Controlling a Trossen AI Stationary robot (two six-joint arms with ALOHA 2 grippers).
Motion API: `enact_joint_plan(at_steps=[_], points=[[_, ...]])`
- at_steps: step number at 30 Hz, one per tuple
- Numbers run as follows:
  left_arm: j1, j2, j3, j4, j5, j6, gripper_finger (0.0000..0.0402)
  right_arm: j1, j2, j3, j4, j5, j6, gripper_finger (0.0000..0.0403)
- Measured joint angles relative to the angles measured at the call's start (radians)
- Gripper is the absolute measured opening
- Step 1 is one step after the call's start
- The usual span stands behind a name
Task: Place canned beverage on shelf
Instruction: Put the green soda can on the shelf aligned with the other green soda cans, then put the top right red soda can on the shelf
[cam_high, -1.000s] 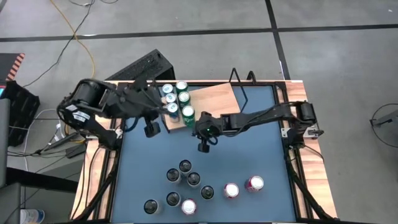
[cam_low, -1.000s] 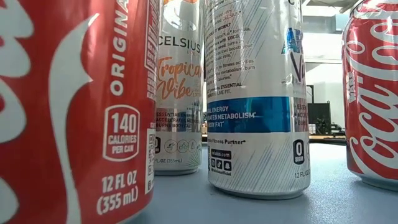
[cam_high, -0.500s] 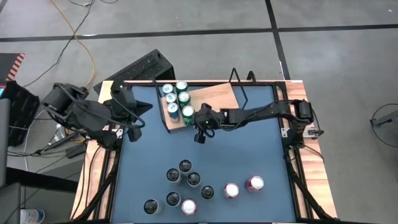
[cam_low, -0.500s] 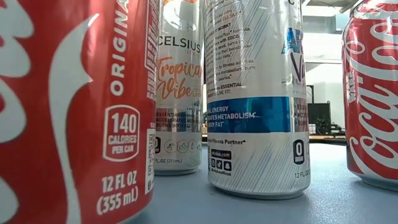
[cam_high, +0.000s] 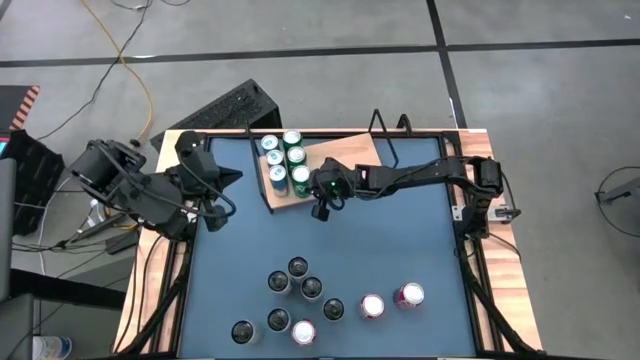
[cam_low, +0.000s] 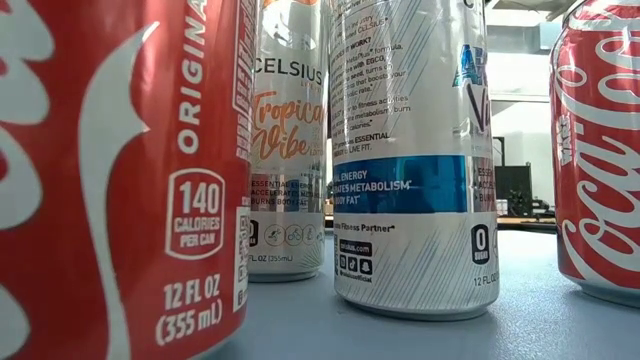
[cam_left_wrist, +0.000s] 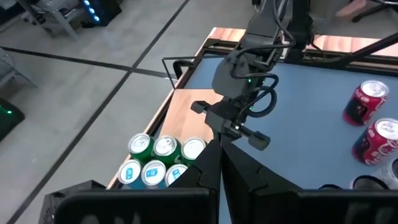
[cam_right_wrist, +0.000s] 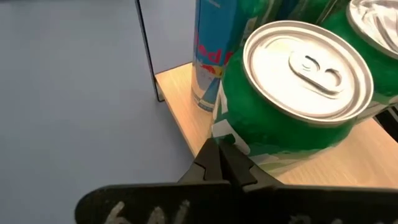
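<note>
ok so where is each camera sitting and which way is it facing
High view: above the table, looking straight down; both arms show, left hand off the shelf, right hand at it.
Low view: at tabletop height, looking level past a red cola can; no arm shows.
Left wrist view: on the left arm, facing the shelf; its shut fingers show.
Right wrist view: facing a green can; its shut fingers show.
Shared: high and left wrist views both show the shelved cans.

Blue rectangular desk (cam_high: 400, 250) with wood border. Light-wood shelf board in thin black wire frame (cam_high: 345, 160) at 12 o'clock, six upright green and blue cans (cam_high: 285, 165) at its 9 o'clock end. Right pincer (cam_high: 320, 211), closed, just beside the shelf's near edge. Left pincer (cam_high: 215, 222), closed, at 9 o'clock. Nine loose cans (cam_high: 310, 300) at 6 o'clock, including two red ones (cam_high: 392, 300).
</note>
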Motion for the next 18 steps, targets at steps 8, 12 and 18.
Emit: enact_joint_plan(at_steps=[8, 12, 18], points=[[-0.005, -0.001, 0.000, 0.000, 0.012, -0.070, 0.0000, 0.028, -0.023, -0.002, -0.028, -0.006, -0.001, 0.0000], [-0.033, -0.001, 0.000, 0.000, 0.017, -0.133, 0.0000, 0.070, -0.110, 0.035, -0.099, -0.007, -0.049, 0.0000], [-0.046, 0.009, -0.019, 0.000, 0.137, -0.193, 0.0000, 0.115, -0.260, 0.099, -0.219, 0.008, -0.143, 0.0000]])
